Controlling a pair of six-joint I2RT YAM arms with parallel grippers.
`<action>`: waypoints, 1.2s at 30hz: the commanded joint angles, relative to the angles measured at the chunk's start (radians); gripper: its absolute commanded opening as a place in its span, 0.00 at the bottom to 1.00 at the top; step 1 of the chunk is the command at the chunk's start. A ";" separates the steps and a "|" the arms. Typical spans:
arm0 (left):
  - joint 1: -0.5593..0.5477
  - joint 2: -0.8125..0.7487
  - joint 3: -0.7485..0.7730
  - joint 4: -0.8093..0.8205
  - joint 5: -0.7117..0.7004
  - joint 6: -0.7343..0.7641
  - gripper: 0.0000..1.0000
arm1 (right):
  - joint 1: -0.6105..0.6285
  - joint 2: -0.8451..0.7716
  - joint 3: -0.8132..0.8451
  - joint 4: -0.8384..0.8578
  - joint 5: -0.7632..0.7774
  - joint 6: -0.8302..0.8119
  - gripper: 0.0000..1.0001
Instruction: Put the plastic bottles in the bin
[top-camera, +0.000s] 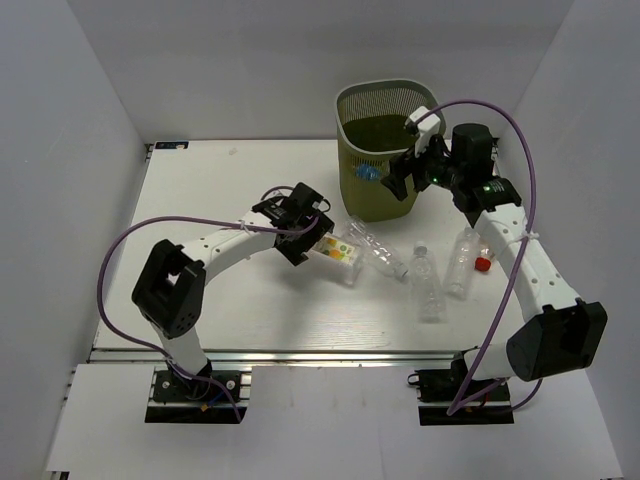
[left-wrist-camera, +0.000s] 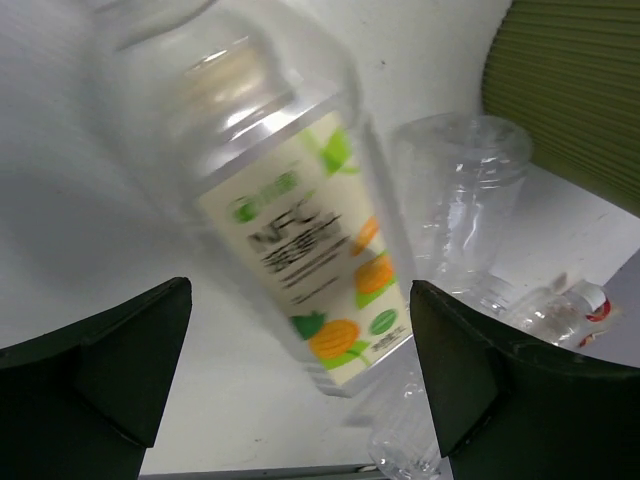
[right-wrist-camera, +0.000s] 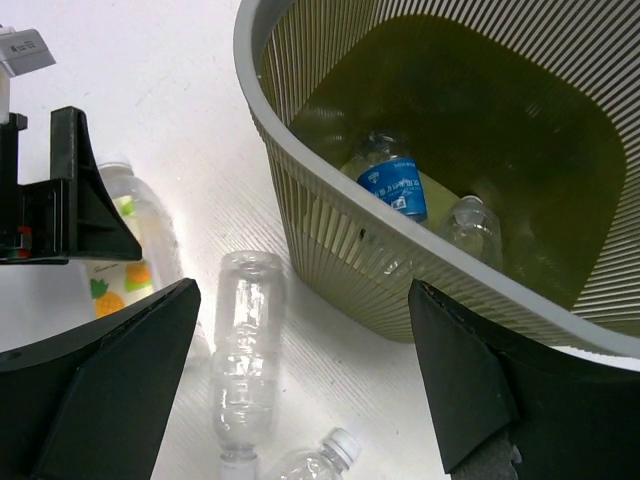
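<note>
Bottle with the white orange-green label (left-wrist-camera: 310, 260) lay on its side on the table (top-camera: 200, 180), framed by the fingers of the left gripper (left-wrist-camera: 300, 370), which stood wide apart and held nothing (the wrist view was blurred, so contact could not be judged). Just beside it lay a clear bottle (top-camera: 375, 250), its base near the foot of the bin (top-camera: 375, 200). The right gripper (top-camera: 405, 178) hung at the bin's near rim, its jaws also spread wide and empty. Below it, inside the bin, a blue-labelled bottle (right-wrist-camera: 392, 185) rested against the wall, with another clear one (right-wrist-camera: 470, 225) just beside it. Further out on the table, near the right arm, lay a white-capped bottle (top-camera: 428, 285) and a red-capped bottle (top-camera: 464, 258).
</note>
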 joint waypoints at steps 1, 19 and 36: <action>-0.003 -0.020 0.019 -0.040 -0.010 -0.010 1.00 | -0.011 -0.050 -0.022 0.029 -0.004 0.007 0.90; -0.003 0.274 0.325 -0.257 0.012 0.050 1.00 | -0.027 -0.107 -0.106 0.064 -0.014 0.012 0.90; -0.003 0.391 0.226 -0.333 0.092 0.203 0.95 | -0.031 -0.142 -0.169 0.079 -0.036 0.042 0.90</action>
